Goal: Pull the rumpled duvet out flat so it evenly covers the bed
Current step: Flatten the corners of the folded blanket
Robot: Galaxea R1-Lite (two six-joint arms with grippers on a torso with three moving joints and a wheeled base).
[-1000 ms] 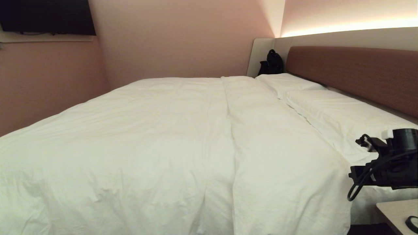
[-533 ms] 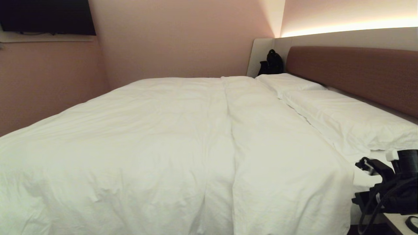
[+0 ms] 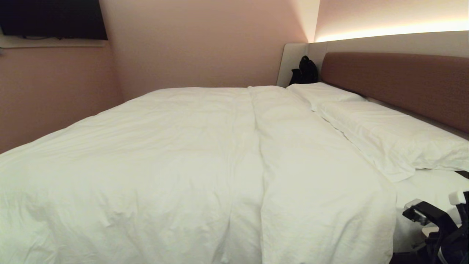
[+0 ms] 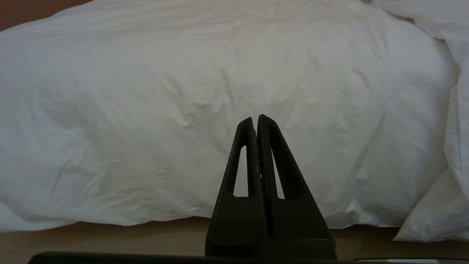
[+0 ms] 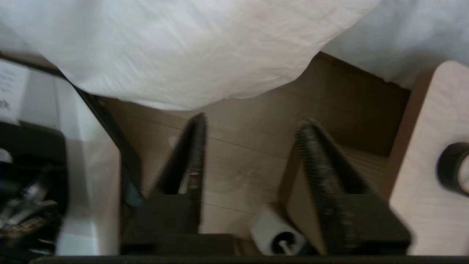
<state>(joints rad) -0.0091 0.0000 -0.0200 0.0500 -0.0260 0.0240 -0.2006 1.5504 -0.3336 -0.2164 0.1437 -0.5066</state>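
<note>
Three views were examined. Head view: the thick, puffy white duvet (image 3: 190, 165) lies spread over the wide low bed (image 3: 428, 190), softly wrinkled, with one long lengthwise fold running from the near edge toward the far side. Its upper edge stops just short of two flat white pillows (image 3: 381, 128), which lie against the reddish-brown padded headboard (image 3: 399, 80). A strip of taut white sheet shows between the duvet's corner and the near pillow. A small black bag (image 3: 304, 70) sits at the far end of the headboard, and a dark wall-mounted screen (image 3: 51, 18) hangs at upper left. Only the right arm's black wrist hardware is visible, low at the right edge, off the bed.

Left wrist view: the left gripper (image 4: 255, 121) has its black fingers pressed together, holding nothing, level before the duvet's hanging side, which bulges above the wood-tone floor (image 4: 110, 238).

Right wrist view: the right gripper (image 5: 253, 123) has fingers parted moderately and empty, pointing down at the floor beside the duvet's drooping corner. A pale wooden bedside table (image 5: 425, 165) with a black ring-shaped object (image 5: 449, 167) on it shows more fully here.
</note>
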